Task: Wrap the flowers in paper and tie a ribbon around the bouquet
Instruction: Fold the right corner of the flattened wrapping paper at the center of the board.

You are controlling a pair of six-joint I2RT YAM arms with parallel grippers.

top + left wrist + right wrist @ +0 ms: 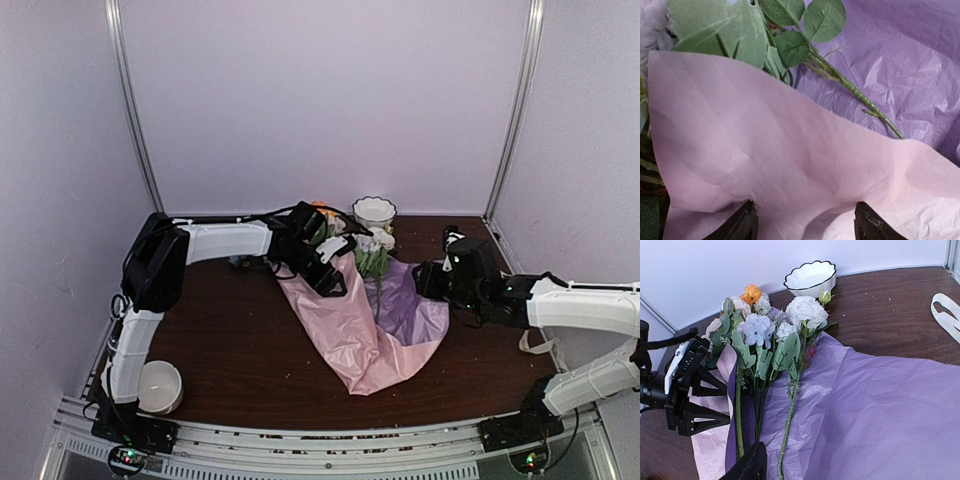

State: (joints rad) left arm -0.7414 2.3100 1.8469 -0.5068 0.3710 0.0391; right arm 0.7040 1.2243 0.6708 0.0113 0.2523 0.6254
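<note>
Flowers (765, 335) lie on the paper (865, 410) near the middle of the table (880, 305), blooms toward the far wall and thin stalks running down the sheet's lilac inner face. A white bowl (810, 277) stands just behind the blooms, and the ribbon (945, 315) lies well apart on the bare wood to the right. The left gripper (804, 212) hovers at the sheet's left flap with its jaws partly open; the flap's pink underside rises in front of them, but nothing is pinched. The right gripper (428, 278) sits at the paper's right edge; only one of its fingers (750, 465) shows in its own camera, but it is partly open, not clamped on the sheet. The wrap looks barely begun, with the flowers uncovered. Several things could go wrong from here. The sheet is thin and crinkly, so a bite taken on a single layer and pulled hard may tear it, or slip off and let the flap fall flat. Leaves sit close to the flap's edge, and jaws closing there could catch one and drag the stems askew. If the far edge is not held down, folding may slide the whole sheet, and the blooms could nudge the bowl.
</note>
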